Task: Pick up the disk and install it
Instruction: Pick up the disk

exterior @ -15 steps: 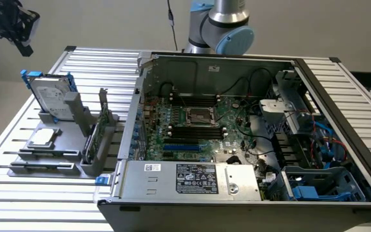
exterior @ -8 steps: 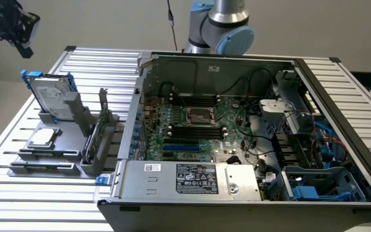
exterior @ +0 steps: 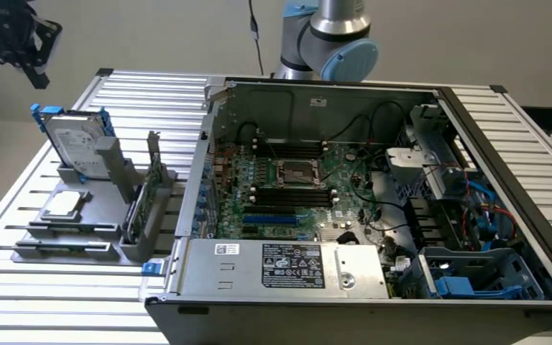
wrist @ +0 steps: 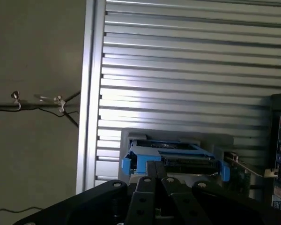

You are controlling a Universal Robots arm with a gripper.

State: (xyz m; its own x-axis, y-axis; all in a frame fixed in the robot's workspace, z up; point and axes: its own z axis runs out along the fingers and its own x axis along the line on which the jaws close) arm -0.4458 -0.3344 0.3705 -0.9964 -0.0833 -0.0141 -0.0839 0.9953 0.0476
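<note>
we see the gripper raised high at the exterior view's far left, tips angled down. jaws closed tip to tip, nothing between them. arm shoulder joint stands upright at the back, grey with blue caps.

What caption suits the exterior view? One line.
Gripper, jaws shut, hangs above the disk standing in its grey holder beside the open computer case.
</note>
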